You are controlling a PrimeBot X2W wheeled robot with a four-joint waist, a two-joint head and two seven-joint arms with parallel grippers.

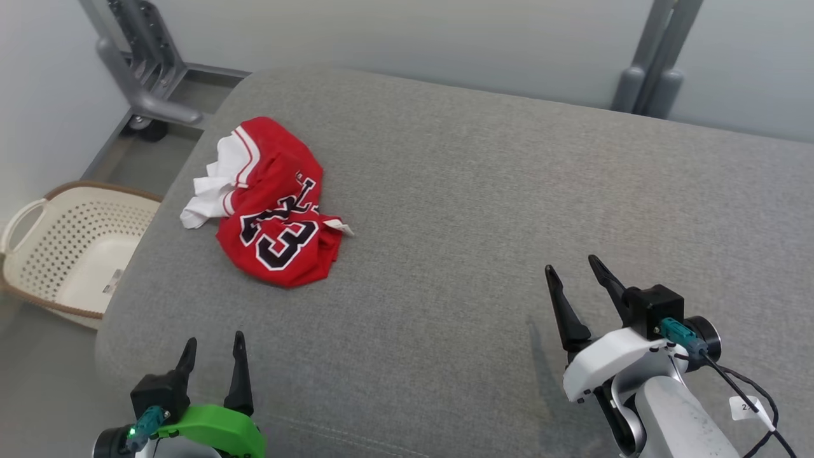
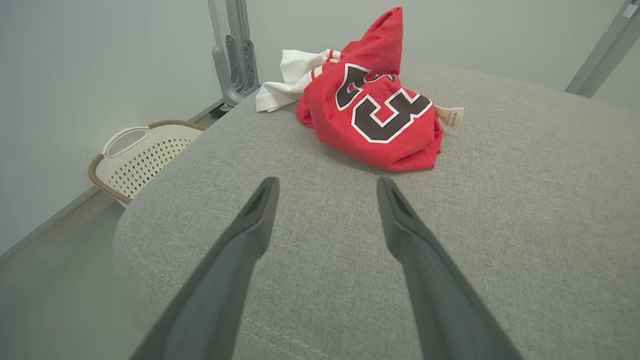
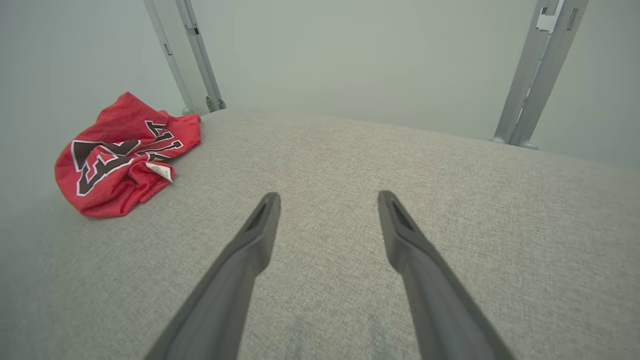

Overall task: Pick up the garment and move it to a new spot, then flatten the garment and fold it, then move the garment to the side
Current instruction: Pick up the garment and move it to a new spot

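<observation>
The red basketball jersey (image 1: 273,210) lies crumpled in a heap on the grey upholstered cushion (image 1: 483,210), toward its far left corner as seen from the head view. Large black numerals edged in white show on the bunched fabric, and a white part with red stripes spills out on the heap's far-left side. A small white label (image 1: 340,227) sticks out at the jersey's right edge and rests on the cushion. Nothing touches the jersey.

In the left wrist view the jersey (image 2: 370,125) sits ahead of the left pincer (image 2: 327,182), a stretch of bare cushion between them. Its two dark fingers are spread apart and hold nothing. From the head view this left pincer (image 1: 215,340) hangs over the near left edge of the cushion, fingers pointing up the picture.

The right pincer (image 1: 572,265) is over the near right part of the cushion, well apart from the jersey — released too, its fingers parted with only grey fabric between them. In the right wrist view (image 3: 328,196) the jersey (image 3: 120,165) is off to the left.

Beyond the cushion's left edge a cream perforated laundry basket (image 1: 70,248) with a brown rim stands on the floor. Grey metal frame posts rise at the far left (image 1: 146,70) and far right (image 1: 655,63) — both against a pale wall.
</observation>
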